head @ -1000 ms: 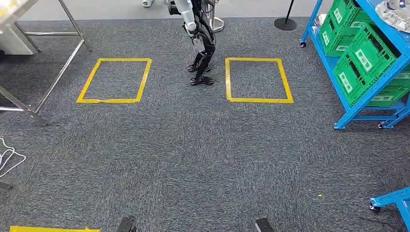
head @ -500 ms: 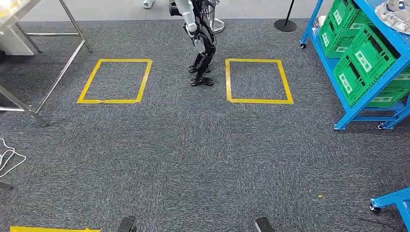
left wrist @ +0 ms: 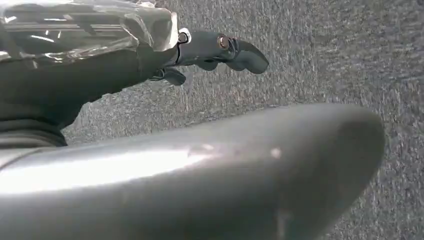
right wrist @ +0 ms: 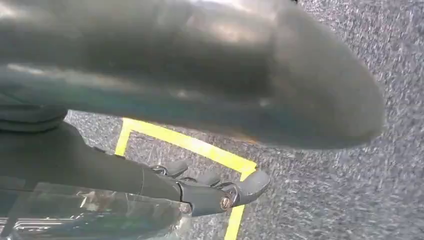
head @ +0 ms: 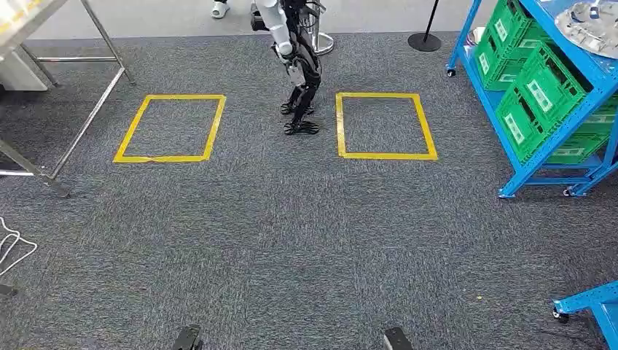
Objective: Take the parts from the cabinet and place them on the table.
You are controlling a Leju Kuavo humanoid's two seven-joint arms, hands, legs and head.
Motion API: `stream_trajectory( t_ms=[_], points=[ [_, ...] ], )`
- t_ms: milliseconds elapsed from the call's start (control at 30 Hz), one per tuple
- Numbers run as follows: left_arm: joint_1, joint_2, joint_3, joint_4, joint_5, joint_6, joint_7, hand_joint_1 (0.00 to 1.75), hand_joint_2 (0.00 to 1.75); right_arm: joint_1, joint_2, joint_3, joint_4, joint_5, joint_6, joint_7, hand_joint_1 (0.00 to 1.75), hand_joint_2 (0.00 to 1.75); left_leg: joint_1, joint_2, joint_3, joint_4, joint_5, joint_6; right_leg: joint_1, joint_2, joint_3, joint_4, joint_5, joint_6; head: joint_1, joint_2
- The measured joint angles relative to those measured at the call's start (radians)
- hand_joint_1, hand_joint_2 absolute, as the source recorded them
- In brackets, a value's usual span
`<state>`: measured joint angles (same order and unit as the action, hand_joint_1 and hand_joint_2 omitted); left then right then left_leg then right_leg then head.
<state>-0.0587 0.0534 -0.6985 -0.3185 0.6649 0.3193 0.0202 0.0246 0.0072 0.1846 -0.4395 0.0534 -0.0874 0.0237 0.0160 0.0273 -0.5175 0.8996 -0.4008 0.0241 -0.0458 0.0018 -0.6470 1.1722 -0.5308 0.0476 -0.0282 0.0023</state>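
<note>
Approach step in hand: left hand point(left wrist: 150, 65) and right hand point(right wrist: 165, 187) hang over the carpet point(head: 291, 233), fingers apart and holding nothing, while the metal part point(head: 590, 18) sits atop the blue cabinet point(head: 543, 157), so next a turn rightward.

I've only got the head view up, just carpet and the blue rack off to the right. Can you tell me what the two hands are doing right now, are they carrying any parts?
Observer: The left wrist view shows the left hand with its dark fingers stretched out, apart from the thumb, and no part between them. Grey carpet lies beyond.
Operator: And the right one?
Observer: The right hand is the same, with its fingers out straight and no part in them. Its wrist view shows a corner of yellow floor tape on the carpet beyond it.
</note>
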Motion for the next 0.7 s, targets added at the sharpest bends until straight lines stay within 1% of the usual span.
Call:
stream_trajectory(
  t_ms=[33, 67, 100, 133, 167, 200, 233, 267, 300, 333, 367, 400, 433, 467, 500, 533, 567, 600, 633, 667, 700],
  points=[
    [0.0, -0.004, 0.0, 0.0, 0.003, 0.008, 0.002, 0.0, 0.0, -0.003, -0.001, 0.0, 0.0, 0.0, 0.002, 0.0, 0.0, 0.0, 0.008, 0.008, -0.005, 0.028, -0.017, -0.016, -0.009, -0.018, 0.05, -0.106, 0.047, 0.024, 0.0, 0.0],
    [-0.001, -0.005, 0.0, 0.0, 0.003, 0.01, 0.003, 0.0, 0.0, -0.006, 0.0, 0.0, 0.0, 0.0, 0.002, 0.0, 0.0, 0.0, 0.013, 0.013, -0.015, 0.059, -0.035, -0.029, -0.018, -0.054, 0.078, -0.171, 0.071, 0.035, 0.002, 0.0],
    [-0.001, 0.003, 0.001, 0.001, 0.004, 0.012, 0.005, 0.0, 0.0, -0.009, 0.009, 0.003, -0.001, 0.0, 0.003, 0.002, 0.0, 0.0, 0.005, 0.022, -0.028, 0.088, -0.058, -0.045, -0.008, -0.067, 0.058, -0.138, 0.066, 0.027, 0.006, 0.0],
    [0.0, 0.002, 0.0, 0.0, 0.004, 0.013, 0.006, 0.0, 0.0, -0.014, 0.007, 0.003, -0.003, 0.0, 0.003, 0.002, 0.0, 0.0, 0.008, 0.027, -0.033, 0.11, -0.076, -0.049, -0.005, -0.05, 0.058, -0.127, 0.06, -0.004, 0.001, 0.0],
    [-0.001, 0.0, 0.0, 0.0, 0.005, 0.016, 0.008, 0.0, 0.0, -0.013, 0.007, 0.003, -0.003, 0.0, 0.003, 0.002, 0.0, 0.0, 0.011, 0.034, -0.03, 0.112, -0.079, -0.052, -0.005, -0.042, 0.054, -0.125, 0.056, -0.016, -0.003, 0.0],
    [-0.002, -0.002, 0.0, 0.0, 0.005, 0.016, 0.008, 0.0, 0.0, -0.012, 0.006, 0.003, -0.003, 0.001, 0.004, 0.003, 0.0, 0.0, 0.015, 0.04, -0.028, 0.112, -0.082, -0.053, -0.004, -0.033, 0.053, -0.124, 0.056, -0.021, -0.006, 0.0],
    [-0.003, -0.002, 0.001, 0.0, 0.005, 0.017, 0.008, 0.0, 0.0, -0.012, 0.007, 0.004, -0.004, 0.001, 0.004, 0.003, 0.0, 0.0, 0.018, 0.045, -0.026, 0.112, -0.083, -0.056, -0.003, -0.021, 0.052, -0.121, 0.057, -0.025, -0.005, 0.0],
    [-0.004, -0.003, 0.001, 0.0, 0.005, 0.017, 0.008, 0.0, 0.0, -0.011, 0.006, 0.004, -0.004, 0.001, 0.004, 0.003, 0.0, 0.0, 0.019, 0.027, -0.026, 0.123, -0.099, -0.057, 0.001, -0.013, 0.052, -0.124, 0.059, -0.029, -0.006, 0.0],
    [-0.004, -0.003, 0.0, 0.0, 0.005, 0.017, 0.008, 0.0, 0.0, -0.011, 0.006, 0.004, -0.004, 0.001, 0.004, 0.003, 0.0, 0.0, 0.02, 0.001, -0.042, 0.164, -0.133, -0.054, 0.004, -0.006, 0.053, -0.124, 0.059, -0.031, -0.008, 0.0],
    [-0.004, -0.005, 0.0, 0.0, 0.005, 0.017, 0.008, 0.0, 0.0, -0.012, 0.005, 0.004, -0.004, 0.002, 0.004, 0.003, 0.0, 0.0, 0.018, -0.013, -0.076, 0.241, -0.178, -0.052, 0.008, 0.003, 0.052, -0.124, 0.059, -0.032, -0.009, 0.0],
    [-0.004, -0.005, 0.001, 0.0, 0.005, 0.017, 0.008, 0.0, 0.0, -0.012, 0.005, 0.004, -0.004, 0.002, 0.004, 0.003, 0.0, 0.0, 0.017, -0.017, -0.117, 0.327, -0.216, -0.048, 0.014, 0.013, 0.052, -0.124, 0.059, -0.032, -0.012, 0.0],
    [-0.004, -0.005, 0.0, 0.0, 0.005, 0.017, 0.008, 0.0, 0.0, -0.011, 0.006, 0.004, -0.004, 0.003, 0.004, 0.003, 0.0, 0.0, 0.013, -0.018, -0.161, 0.408, -0.243, -0.039, 0.021, 0.021, 0.053, -0.124, 0.058, -0.032, -0.013, 0.0],
    [-0.004, -0.005, 0.0, 0.0, 0.005, 0.017, 0.008, 0.0, 0.0, -0.01, 0.005, 0.004, -0.004, 0.003, 0.004, 0.003, 0.0, 0.0, 0.007, -0.02, -0.19, 0.452, -0.246, -0.029, 0.027, 0.032, 0.053, -0.124, 0.058, -0.032, -0.012, 0.0],
    [-0.003, -0.006, 0.0, 0.0, 0.005, 0.017, 0.009, 0.0, 0.0, -0.01, 0.005, 0.004, -0.004, 0.003, 0.004, 0.003, 0.0, 0.0, -0.002, -0.025, -0.193, 0.442, -0.222, -0.017, 0.03, 0.044, 0.055, -0.124, 0.058, -0.032, -0.012, 0.0],
    [-0.003, -0.007, 0.0, 0.0, 0.005, 0.017, 0.01, 0.0, 0.0, -0.01, 0.005, 0.004, -0.004, 0.003, 0.004, 0.003, 0.0, 0.0, -0.013, -0.032, -0.176, 0.392, -0.181, -0.004, 0.032, 0.056, 0.057, -0.124, 0.058, -0.033, -0.012, 0.0],
    [-0.004, -0.006, 0.0, 0.0, 0.005, 0.017, 0.011, 0.0, 0.0, -0.011, 0.005, 0.004, -0.004, 0.003, 0.005, 0.003, 0.0, 0.0, -0.024, -0.041, -0.144, 0.314, -0.132, 0.009, 0.033, 0.069, 0.06, -0.124, 0.058, -0.033, -0.012, 0.0],
    [-0.004, -0.004, 0.0, 0.0, 0.005, 0.018, 0.013, 0.0, 0.0, -0.012, 0.007, 0.005, -0.004, 0.003, 0.005, 0.003, 0.0, 0.0, -0.037, -0.067, -0.102, 0.215, -0.075, 0.025, 0.032, 0.082, 0.063, -0.126, 0.058, -0.034, -0.012, 0.0],
    [-0.004, 0.002, 0.001, 0.0, 0.005, 0.019, 0.015, 0.0, 0.0, -0.013, 0.012, 0.005, -0.004, 0.003, 0.006, 0.003, 0.0, 0.0, -0.045, -0.12, -0.078, 0.156, -0.059, 0.042, 0.026, 0.093, 0.062, -0.127, 0.058, -0.034, -0.01, 0.0],
    [-0.003, 0.003, 0.0, 0.0, 0.005, 0.019, 0.015, 0.0, 0.0, -0.015, 0.014, 0.005, -0.004, 0.003, 0.006, 0.003, 0.0, 0.0, -0.043, -0.119, -0.075, 0.151, -0.062, 0.043, 0.025, 0.105, 0.058, -0.129, 0.062, -0.034, -0.01, 0.0],
    [-0.003, 0.009, 0.001, 0.0, 0.005, 0.021, 0.015, 0.0, 0.0, -0.015, 0.019, 0.006, -0.004, 0.003, 0.008, 0.003, 0.0, 0.0, -0.049, -0.115, -0.075, 0.146, -0.059, 0.044, 0.014, 0.116, 0.053, -0.129, 0.063, -0.032, -0.013, 0.0],
    [-0.001, 0.009, 0.001, 0.0, 0.005, 0.022, 0.016, 0.0, 0.0, -0.012, 0.019, 0.006, -0.004, 0.003, 0.009, 0.003, 0.0, 0.0, -0.051, -0.113, -0.074, 0.146, -0.057, 0.046, 0.008, 0.126, 0.052, -0.133, 0.066, -0.027, -0.016, 0.0]
  ],
)
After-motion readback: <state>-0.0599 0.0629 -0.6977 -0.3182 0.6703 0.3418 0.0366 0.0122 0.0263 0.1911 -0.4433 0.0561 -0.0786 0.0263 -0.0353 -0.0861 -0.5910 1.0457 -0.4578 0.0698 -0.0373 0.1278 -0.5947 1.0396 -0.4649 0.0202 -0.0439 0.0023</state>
